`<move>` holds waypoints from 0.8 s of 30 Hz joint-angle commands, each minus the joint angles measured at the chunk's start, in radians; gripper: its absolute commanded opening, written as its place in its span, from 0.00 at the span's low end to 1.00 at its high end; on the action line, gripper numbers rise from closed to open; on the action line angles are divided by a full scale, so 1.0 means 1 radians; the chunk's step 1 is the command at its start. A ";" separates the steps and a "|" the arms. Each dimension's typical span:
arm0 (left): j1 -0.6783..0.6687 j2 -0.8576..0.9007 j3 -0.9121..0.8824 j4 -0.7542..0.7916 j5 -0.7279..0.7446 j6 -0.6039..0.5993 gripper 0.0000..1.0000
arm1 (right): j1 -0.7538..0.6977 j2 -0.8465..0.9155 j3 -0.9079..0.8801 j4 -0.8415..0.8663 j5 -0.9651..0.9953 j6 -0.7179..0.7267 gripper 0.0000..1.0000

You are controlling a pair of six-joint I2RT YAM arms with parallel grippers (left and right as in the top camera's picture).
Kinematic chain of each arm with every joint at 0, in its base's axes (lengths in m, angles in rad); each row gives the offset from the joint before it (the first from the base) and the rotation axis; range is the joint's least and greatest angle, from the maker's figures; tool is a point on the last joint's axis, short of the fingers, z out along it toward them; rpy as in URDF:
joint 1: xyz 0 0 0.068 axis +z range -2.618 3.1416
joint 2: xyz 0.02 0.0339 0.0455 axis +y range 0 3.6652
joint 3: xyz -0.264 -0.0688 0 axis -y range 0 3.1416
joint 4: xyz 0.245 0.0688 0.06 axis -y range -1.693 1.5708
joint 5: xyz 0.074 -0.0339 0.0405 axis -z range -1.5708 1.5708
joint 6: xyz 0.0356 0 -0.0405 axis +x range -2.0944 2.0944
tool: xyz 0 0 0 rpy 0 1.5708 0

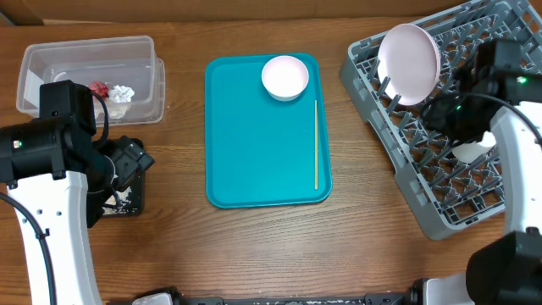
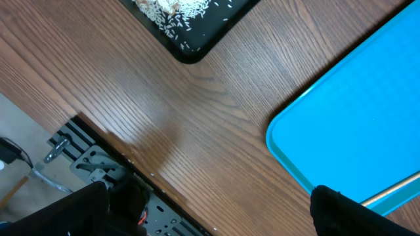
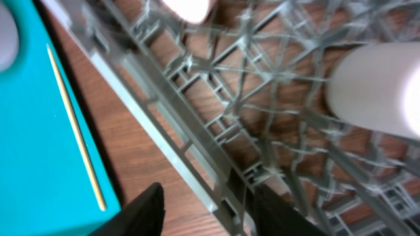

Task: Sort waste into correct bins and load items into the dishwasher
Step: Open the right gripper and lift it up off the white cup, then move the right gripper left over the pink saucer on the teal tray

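1. Clear rectangular tub (image 1: 34,63): upper left of the overhead view, upright. Near its middle, a crumpled red wrapper (image 1: 99,87) just beside a crumpled white napkin (image 1: 124,93).
2. Shallow black tray (image 2: 191,54): top edge of the left wrist view, strewn with white rice-like crumbs (image 2: 184,10).
3. Grey dish rack (image 1: 406,161): right side of the overhead view, turned askew.
4. Pale pinkish-white plate (image 1: 409,63): upper part of the rack, standing on edge among the pegs.
5. Small white cup (image 3: 380,88): in the rack lattice, pose unclear.
6. White bowl (image 1: 284,76): top centre, upright, empty.
7. Thin wooden stick (image 1: 316,144): lying flat, running top to bottom, below and right of the bowl.
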 commanded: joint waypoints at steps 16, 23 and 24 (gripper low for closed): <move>0.000 0.005 -0.002 -0.001 -0.017 -0.006 1.00 | 0.067 0.004 -0.214 0.163 -0.085 -0.078 0.58; 0.000 0.005 -0.002 -0.001 -0.017 -0.006 1.00 | 0.070 0.004 -0.231 0.171 -0.082 -0.069 0.53; 0.000 0.005 -0.002 -0.001 -0.017 -0.006 1.00 | 0.070 0.004 -0.231 0.171 -0.079 -0.069 0.53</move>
